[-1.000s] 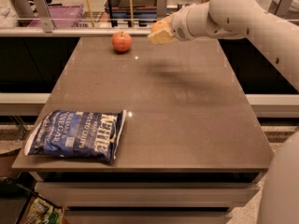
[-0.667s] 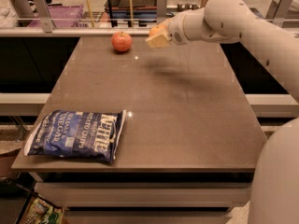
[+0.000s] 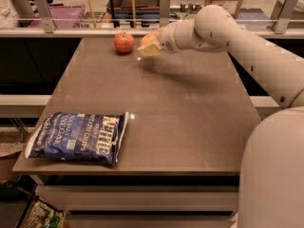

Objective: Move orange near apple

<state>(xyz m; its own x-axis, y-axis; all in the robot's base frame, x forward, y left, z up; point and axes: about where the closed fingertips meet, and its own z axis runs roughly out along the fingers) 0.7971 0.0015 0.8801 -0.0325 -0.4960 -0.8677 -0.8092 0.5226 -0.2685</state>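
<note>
Since a second ago the arm has swung leftward and dipped, so the gripper (image 3: 150, 46) now hangs just right of the apple (image 3: 124, 42), closer and lower than it was. Its pale fingers (image 3: 152, 51) are clenched on the orange (image 3: 149, 39), whose yellow-orange skin shows above and between them. The fruit looks to be held off the worktop (image 3: 190, 108) rather than resting on it, though the gap beneath is hard to judge. The apple itself sits upright, stem up, at the far edge and has not shifted. A blue bag of Kettle potato chips (image 3: 78, 137) lies flat, well apart from the apple, toward the near left corner.

I judge this the closing stretch of the carry: the orange is already beside the apple without touching it. The next move calls for a short, gentle descent until the fruit bears on the surface. Only then should the grip be released, slowly enough that the round orange neither rolls away nor knocks the apple.
</note>
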